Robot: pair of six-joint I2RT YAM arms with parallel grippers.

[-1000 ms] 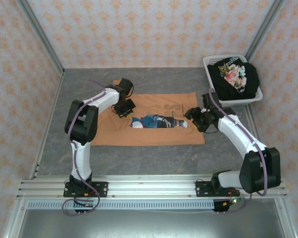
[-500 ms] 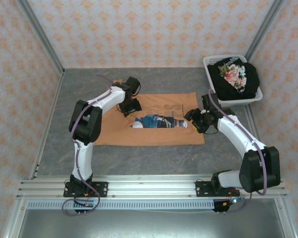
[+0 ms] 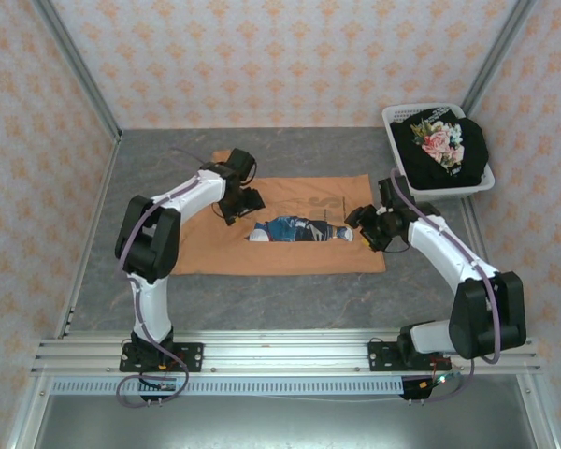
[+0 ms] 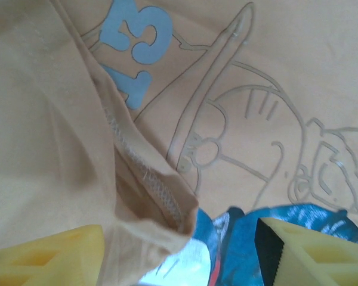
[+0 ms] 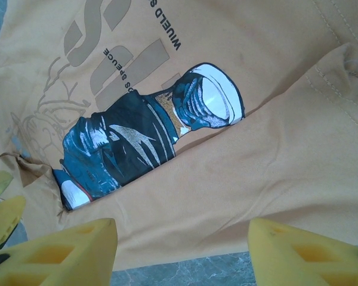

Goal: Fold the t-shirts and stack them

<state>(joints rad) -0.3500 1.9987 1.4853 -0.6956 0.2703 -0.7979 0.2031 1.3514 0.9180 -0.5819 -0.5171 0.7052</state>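
a: so, which step is this?
b: the first fold of the orange t-shirt (image 3: pixel 290 254), i judge. it lies spread on the counter (image 3: pixel 290 299) between the 2 arms. its near part is lapped up over the chest, so just a strip of the blue-and-white print (image 3: pixel 294 228) peeks out.
a: and the black t-shirt (image 3: pixel 444 145)?
b: bunched in the white basket (image 3: pixel 397 117) at the far right corner, apart from both arms. nothing is stacked yet.
a: what are the left fingers (image 4: pixel 304 250) doing?
b: they stand wide, low over the cloth at the print's left end. a stitched hem (image 4: pixel 146 179) of the lapped layer runs between them, but neither finger presses on it, so i read them as holding nothing.
a: and the right fingers (image 5: pixel 59 250)?
b: also wide and empty, hovering over the shirt's right side, just beside the print's white end.
a: then what does the next move call for?
b: my guess is this: the flap sits crooked and rumpled by the left fingers, so it wants either smoothing or a fresh pinch on an edge at each end for the next fold. both ends should travel together and level, or the soft cloth will drag and skew. each pinch should catch 1 layer or the whole lap on purpose, not by chance.
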